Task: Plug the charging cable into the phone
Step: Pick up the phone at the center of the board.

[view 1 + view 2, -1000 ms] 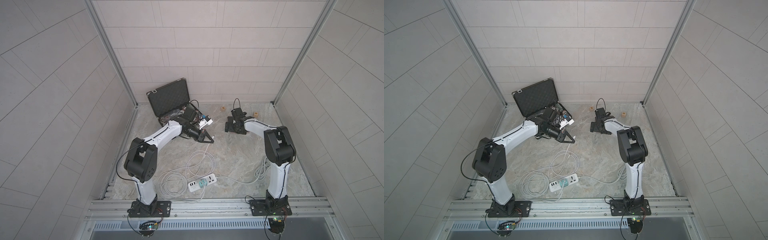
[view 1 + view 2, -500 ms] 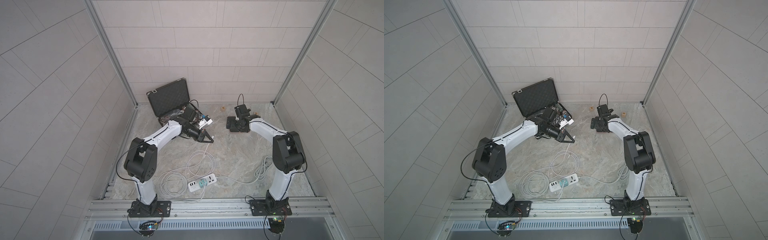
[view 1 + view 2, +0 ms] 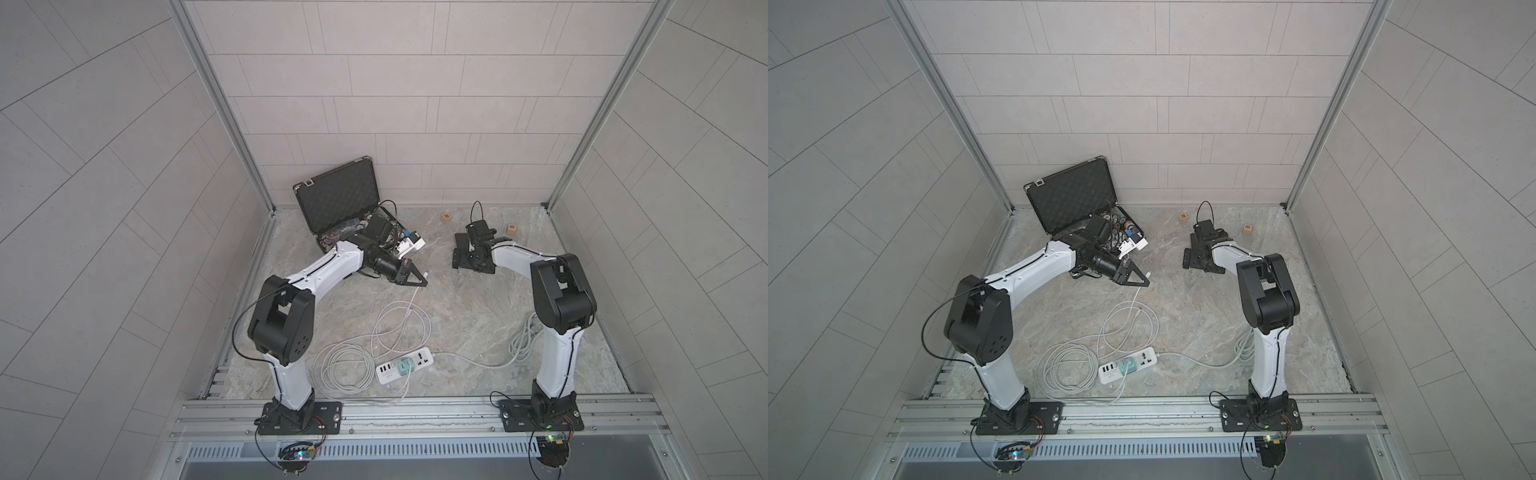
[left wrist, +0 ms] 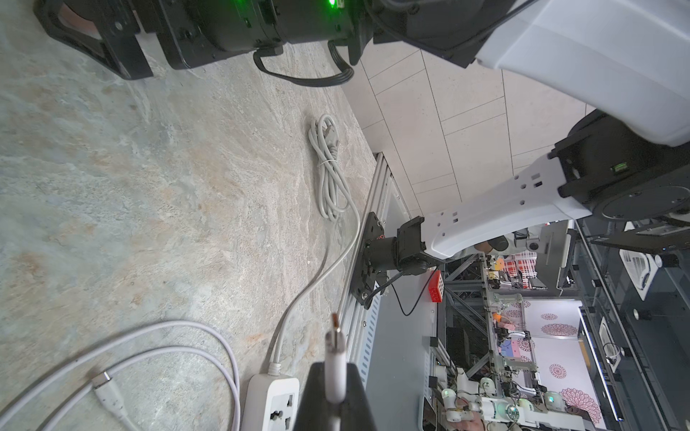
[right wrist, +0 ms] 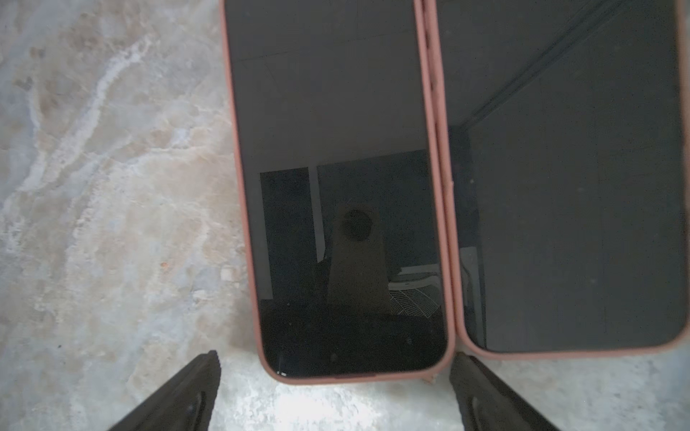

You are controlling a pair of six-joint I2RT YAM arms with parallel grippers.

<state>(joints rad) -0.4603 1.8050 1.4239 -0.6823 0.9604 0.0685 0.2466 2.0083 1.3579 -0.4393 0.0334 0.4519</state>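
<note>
The table [image 3: 457, 324] is hemmed in by tiled walls on three sides, with the open case [image 3: 345, 203] filling the back left corner and the power strip [image 3: 405, 365] near the front edge. The bare stone in the middle, between the two grippers, is free. The left gripper [image 3: 420, 281] hangs low over that stretch, clamped tight on the white plug [image 4: 333, 358] of the charging cable [image 3: 399, 320], with the metal tip poking past the fingertips (the cable's slack loops on the stone toward the power strip). The phone [image 5: 336, 186] lies flat toward the back of the table, screen up, well apart from that plug and touching a second phone [image 5: 567, 186] along one long edge. The right gripper [image 5: 335, 357] hovers over the phone's short end, jaws spread wider than the phone, holding nothing.
</note>
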